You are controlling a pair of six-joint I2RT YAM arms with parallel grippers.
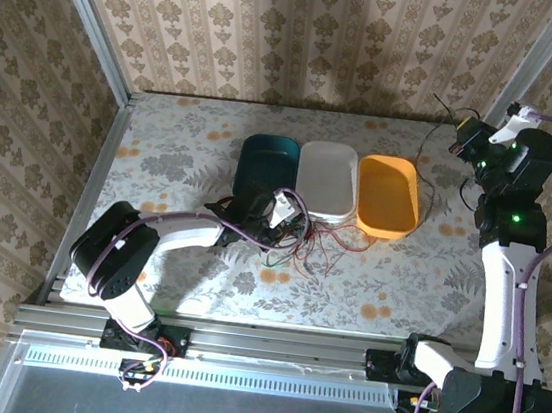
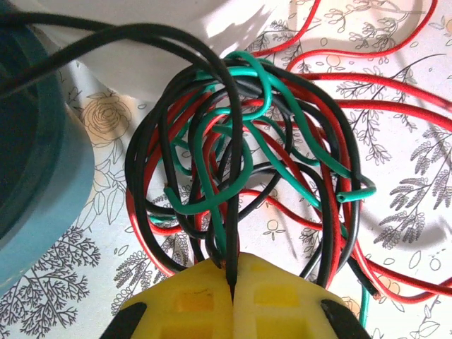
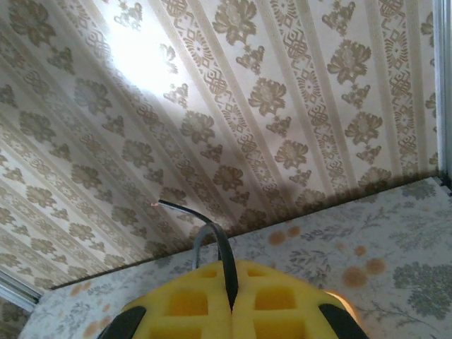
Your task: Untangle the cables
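Cables (image 2: 240, 176) knotted on counter (image 2: 417, 212); my left fingers (image 2: 241, 286) and right fingers (image 3: 239, 286) each clamp a black strand (image 3: 227, 261); next I should pull apart.

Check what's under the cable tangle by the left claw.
Beneath the cables, the floral table shows through the loops; the white tray edge lies behind. The left claw hides the strands' near ends and anything below.

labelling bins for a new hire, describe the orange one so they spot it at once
On the floral-patterned table, three oblong plastic trays sit in a row. The orange tray is the rightmost, beside the white tray, and the only brightly coloured one.
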